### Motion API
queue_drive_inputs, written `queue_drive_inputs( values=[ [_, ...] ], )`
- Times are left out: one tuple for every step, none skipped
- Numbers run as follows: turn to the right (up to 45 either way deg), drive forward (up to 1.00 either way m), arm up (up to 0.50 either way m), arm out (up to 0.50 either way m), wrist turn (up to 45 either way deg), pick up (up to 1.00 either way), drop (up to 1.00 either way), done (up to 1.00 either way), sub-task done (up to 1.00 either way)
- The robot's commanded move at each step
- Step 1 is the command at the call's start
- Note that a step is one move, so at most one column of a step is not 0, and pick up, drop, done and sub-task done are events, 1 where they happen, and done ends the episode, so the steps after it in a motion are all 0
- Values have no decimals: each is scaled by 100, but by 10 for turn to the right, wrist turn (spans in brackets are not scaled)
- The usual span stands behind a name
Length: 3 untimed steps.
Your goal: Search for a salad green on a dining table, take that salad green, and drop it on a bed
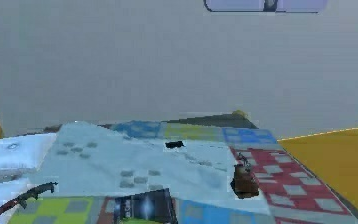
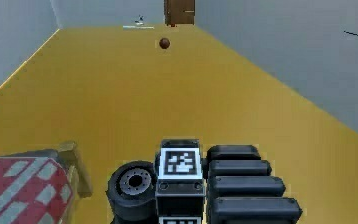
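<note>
A bed (image 1: 202, 133) with a patchwork quilt of blue, green and red-white squares lies ahead in the forward view. A pale blue blanket (image 1: 127, 158) is spread across it and a white pillow (image 1: 17, 152) sits at its left. The bed's red-checked corner (image 2: 27, 190) shows again at the arm side view's lower left. The arm (image 2: 242, 185) sits drawn in at the bottom edge with a white marker square (image 2: 181, 163). Left of it is the gripper's (image 2: 135, 190) dark round body. Its far end cannot be made out, so I cannot tell whether it holds anything.
On the bed lie a dark flat book-like thing (image 1: 147, 205), a small brown lump (image 1: 245, 182), a tiny dark item (image 1: 174, 145) and a curved dark object (image 1: 32, 192). Yellow floor (image 2: 177, 95) stretches out past a small brown ball (image 2: 164, 43) to a wooden door (image 2: 180, 10).
</note>
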Motion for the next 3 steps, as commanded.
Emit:
queue_drive_inputs(
  values=[
    [-240, 0, 0, 0, 0, 0, 0, 0, 0],
    [330, 0, 0, 0, 0, 0, 0, 0, 0],
    [-450, 0, 0, 0, 0, 0, 0, 0, 0]
  ],
)
